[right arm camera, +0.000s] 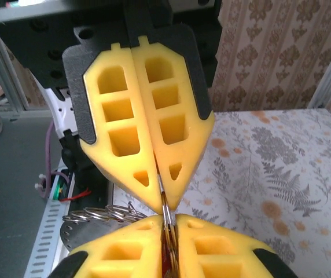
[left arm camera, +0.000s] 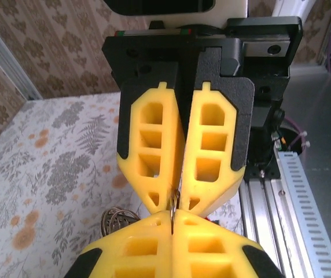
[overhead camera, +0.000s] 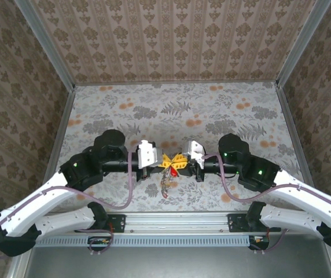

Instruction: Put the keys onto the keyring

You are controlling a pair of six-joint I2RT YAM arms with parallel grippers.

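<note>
Top view: the left claw [overhead camera: 166, 161] and right claw [overhead camera: 181, 161] meet tip to tip over the near middle of the table [overhead camera: 223, 116]. They sit at 9 and 3 o'clock of the red key [overhead camera: 172, 165] between them. The keyring [overhead camera: 165, 183] dangles from that spot toward 6 o'clock.

Left wrist view: the left claw [left arm camera: 172, 223] is pressed closed at the bottom. The right claw [left arm camera: 175, 200] is slightly open, facing it from 12 o'clock. A sliver of metal bridges the two tips, and I cannot tell whether it is key or ring wire. Loops of the keyring [left arm camera: 116, 220] lie at 9 o'clock of the tips.

Right wrist view: the right claw [right arm camera: 168, 223] is slightly open with thin wire strands in its gap, and the left claw [right arm camera: 164, 197] is closed above it. The keyring [right arm camera: 102, 214] trails off toward 9 o'clock.

The step looks like threading the key onto the ring. It probably calls for firm grips and tiny moves, with the key turned along the wire rather than the claws being pulled apart, which could make the metal slip out.
</note>
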